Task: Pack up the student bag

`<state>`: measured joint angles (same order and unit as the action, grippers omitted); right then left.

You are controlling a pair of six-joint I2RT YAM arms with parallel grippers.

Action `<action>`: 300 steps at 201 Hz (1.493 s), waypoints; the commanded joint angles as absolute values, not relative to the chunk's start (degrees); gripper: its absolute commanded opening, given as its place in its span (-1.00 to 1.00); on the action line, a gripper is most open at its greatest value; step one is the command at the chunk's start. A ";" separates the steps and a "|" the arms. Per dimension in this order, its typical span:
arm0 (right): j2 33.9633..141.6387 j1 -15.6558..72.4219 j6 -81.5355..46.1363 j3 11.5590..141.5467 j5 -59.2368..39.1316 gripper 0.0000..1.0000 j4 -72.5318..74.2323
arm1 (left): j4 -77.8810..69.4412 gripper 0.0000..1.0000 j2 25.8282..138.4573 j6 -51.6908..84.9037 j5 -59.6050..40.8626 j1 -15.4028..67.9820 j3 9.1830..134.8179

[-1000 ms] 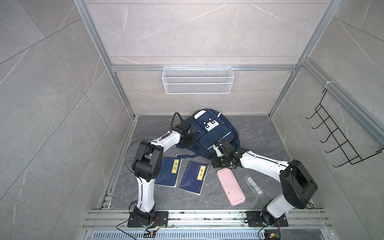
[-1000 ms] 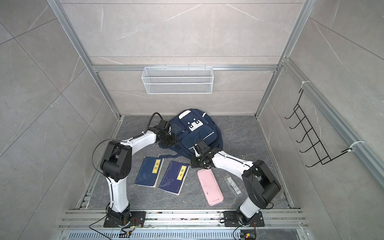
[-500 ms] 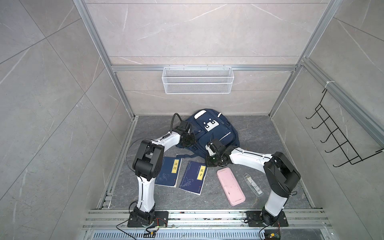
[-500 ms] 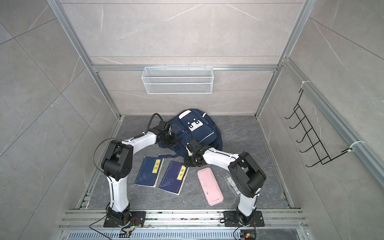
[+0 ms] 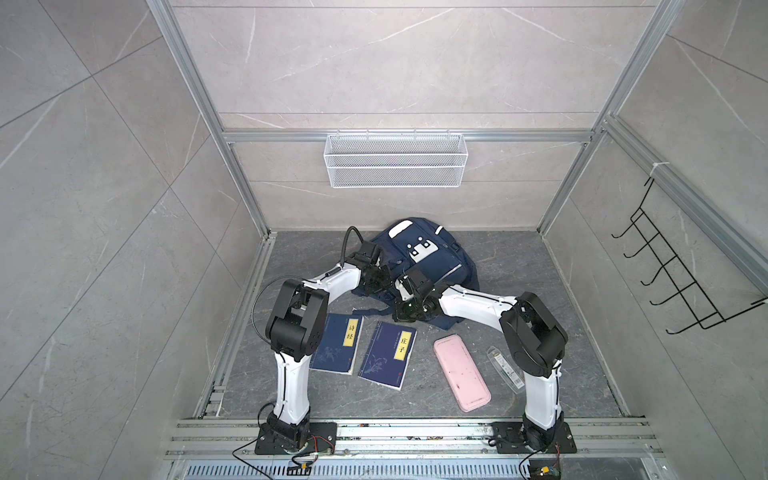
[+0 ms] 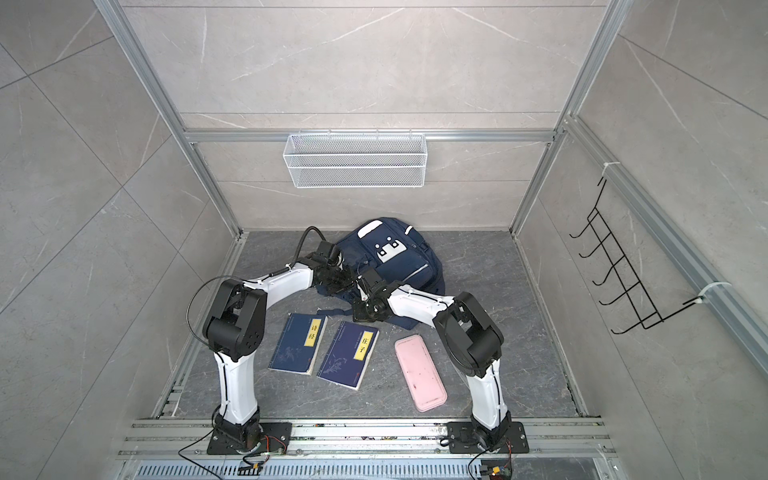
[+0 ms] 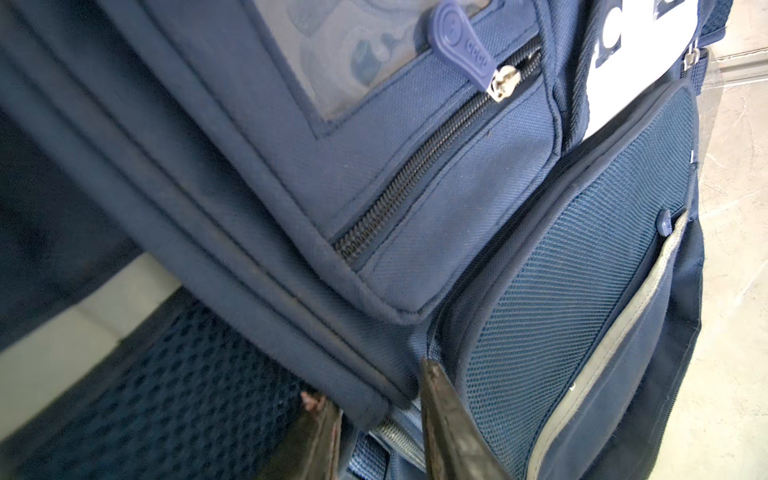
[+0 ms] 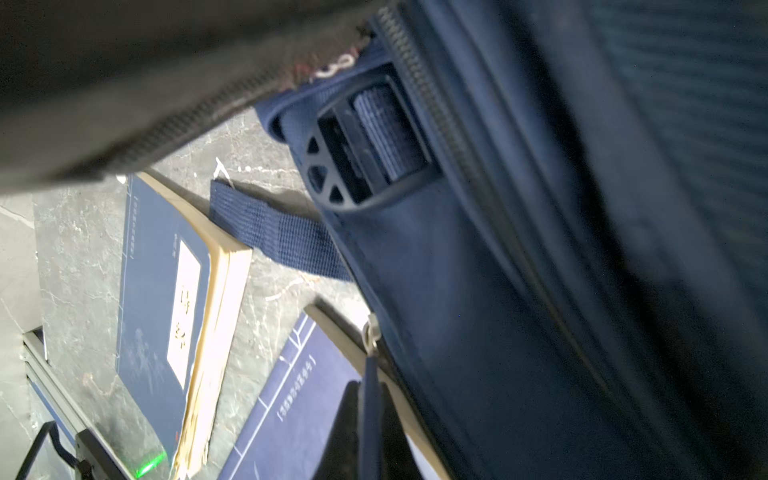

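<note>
The navy student bag [image 5: 432, 266] [image 6: 395, 262] lies on the grey floor at the back, front pockets up. At the bag's left side, my left gripper [image 5: 376, 282] [image 7: 374, 403] is part open around a piped edge of the bag, and that fold sits between its two fingers [image 7: 440, 407]. My right gripper [image 5: 405, 311] [image 8: 369, 424] is at the bag's near edge, shut on a blue zipper pull [image 8: 370, 390] of the main zip. A strap buckle [image 8: 365, 153] and a loose strap end [image 8: 270, 232] show beside it.
Two navy books [image 5: 337, 345] [image 5: 388, 353] lie side by side in front of the bag. To their right are a pink case [image 5: 461, 374] and a clear slim packet [image 5: 505, 368]. A wire basket [image 5: 395, 160] hangs on the back wall and a hook rack [image 5: 673, 282] on the right wall.
My right gripper has moved left along the bag's near edge, still shut on the zipper pull. The left gripper has stayed on the bag's left edge.
</note>
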<state>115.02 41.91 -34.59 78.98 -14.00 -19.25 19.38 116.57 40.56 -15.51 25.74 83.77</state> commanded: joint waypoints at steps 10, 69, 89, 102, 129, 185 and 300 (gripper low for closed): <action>115.06 42.44 -35.48 79.91 -14.36 -1.00 -17.82 | 21.73 -0.28 114.77 39.69 -15.78 25.83 84.30; 111.00 42.47 -34.64 76.50 -14.06 -1.00 -17.66 | 23.94 -0.07 109.52 37.51 -12.47 24.26 82.90; 109.01 42.47 -33.83 75.47 -13.34 -1.00 -18.51 | 24.52 -0.04 107.83 36.79 -11.53 23.50 81.73; 107.71 42.41 -33.17 74.94 -12.44 -1.00 -19.52 | 24.53 -0.03 106.75 36.48 -10.87 22.84 80.41; 105.54 42.36 -32.49 73.76 -11.44 -1.00 -20.46 | 23.50 -0.02 105.98 36.41 -10.88 20.64 77.33; 107.08 42.35 -32.47 75.42 -12.37 -1.00 -21.36 | 20.50 -0.11 111.16 36.32 -13.40 17.70 75.89; 121.73 44.28 -33.44 92.34 -15.42 -1.00 -24.21 | 16.00 -0.92 111.89 38.92 -17.43 17.78 73.71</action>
<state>118.02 43.20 -33.47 86.24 -13.56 -23.53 16.34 112.03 38.17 -15.42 17.61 74.70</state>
